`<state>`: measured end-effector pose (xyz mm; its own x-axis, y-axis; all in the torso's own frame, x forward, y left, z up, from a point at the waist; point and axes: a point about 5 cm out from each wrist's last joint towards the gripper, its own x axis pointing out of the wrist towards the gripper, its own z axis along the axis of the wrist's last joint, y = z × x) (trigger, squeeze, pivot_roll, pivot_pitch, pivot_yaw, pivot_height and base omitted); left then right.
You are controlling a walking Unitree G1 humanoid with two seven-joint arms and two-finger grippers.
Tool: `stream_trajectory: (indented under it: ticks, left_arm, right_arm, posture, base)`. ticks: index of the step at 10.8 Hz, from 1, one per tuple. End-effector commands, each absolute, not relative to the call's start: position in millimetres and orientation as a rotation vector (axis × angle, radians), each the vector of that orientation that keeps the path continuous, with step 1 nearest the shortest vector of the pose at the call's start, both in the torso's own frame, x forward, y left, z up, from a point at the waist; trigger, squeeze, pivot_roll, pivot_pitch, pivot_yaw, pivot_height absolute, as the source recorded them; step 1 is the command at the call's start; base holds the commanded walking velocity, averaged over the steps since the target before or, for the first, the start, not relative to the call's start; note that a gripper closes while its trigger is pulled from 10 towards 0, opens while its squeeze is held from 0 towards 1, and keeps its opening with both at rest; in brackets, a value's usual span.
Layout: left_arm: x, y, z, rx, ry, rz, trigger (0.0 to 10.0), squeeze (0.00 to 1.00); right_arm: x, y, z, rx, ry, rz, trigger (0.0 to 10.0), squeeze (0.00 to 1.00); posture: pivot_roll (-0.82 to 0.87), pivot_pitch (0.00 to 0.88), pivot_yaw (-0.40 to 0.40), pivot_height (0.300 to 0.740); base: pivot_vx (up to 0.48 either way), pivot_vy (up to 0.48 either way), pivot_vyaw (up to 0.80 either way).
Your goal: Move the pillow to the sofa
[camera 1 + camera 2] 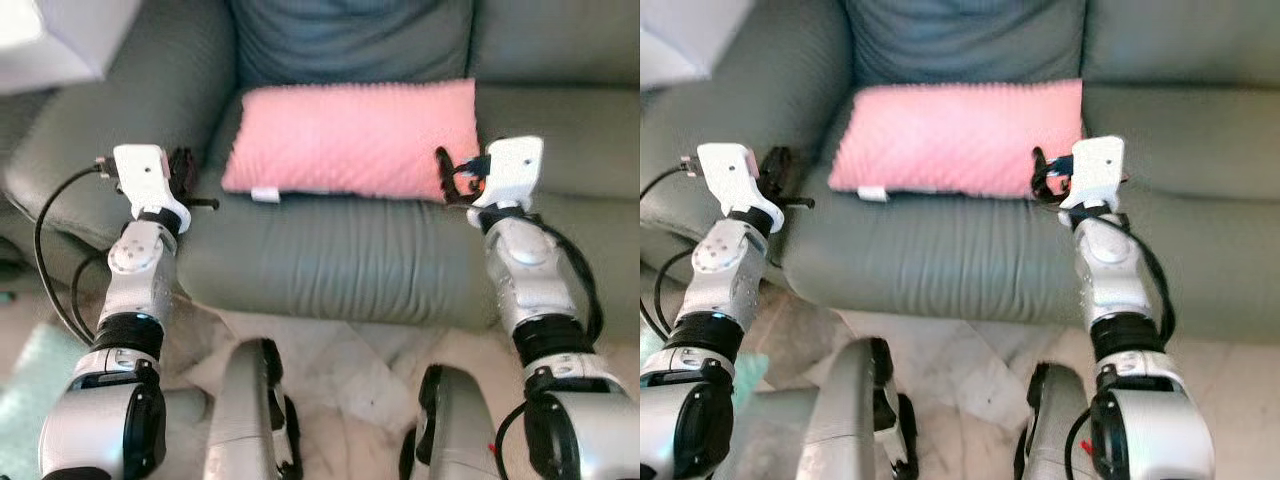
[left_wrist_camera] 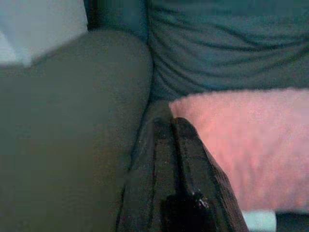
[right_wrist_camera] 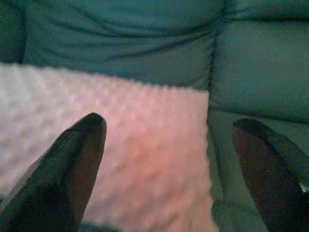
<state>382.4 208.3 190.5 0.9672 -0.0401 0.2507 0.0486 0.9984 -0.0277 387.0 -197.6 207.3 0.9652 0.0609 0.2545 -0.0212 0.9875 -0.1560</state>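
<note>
A pink dimpled pillow (image 1: 355, 140) lies flat on the grey-green sofa seat (image 1: 330, 255), against the back cushion. My left gripper (image 1: 188, 180) hovers just off the pillow's front left corner, by the armrest; in the left wrist view its fingers (image 2: 175, 126) are pressed together, shut on nothing. My right gripper (image 1: 450, 178) is at the pillow's front right corner. The right wrist view shows it open, its fingers (image 3: 79, 145) spread wide above the pillow (image 3: 120, 145), apart from it.
The sofa's left armrest (image 1: 110, 110) rises beside my left arm. A white object (image 1: 55, 40) sits at the top left. A darker back cushion (image 1: 350, 40) stands behind the pillow. Pale tiled floor (image 1: 345, 370) lies between my legs.
</note>
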Motion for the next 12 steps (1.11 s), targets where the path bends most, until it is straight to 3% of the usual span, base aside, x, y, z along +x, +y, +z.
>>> stream_trajectory:
  ticks: [1,6,12]
  left_arm:
    - [379,212,188,-0.033,-0.246,-0.043,10.0,0.0]
    - [378,214,198,-0.049,-0.253,-0.016,10.0,0.0]
    - [350,223,187,0.021,-0.214,0.084,10.0,0.0]
  right_arm:
    - [388,-199,218,-0.138,-0.288,0.037,10.0,1.0]
    - [392,-201,236,-0.167,-0.301,0.083,10.0,1.0]
    - [386,-170,239,-0.175,-0.323,0.275,10.0,1.0]
  posture:
    - [-0.06,0.118,0.101,0.661]
    - [-0.07,0.028,0.093,0.74]
    - [-0.03,0.0,0.076,0.74]
  base:
    - [0.0,0.0,0.0]
    - [0.0,0.0,0.0]
    - [0.0,0.0,0.0]
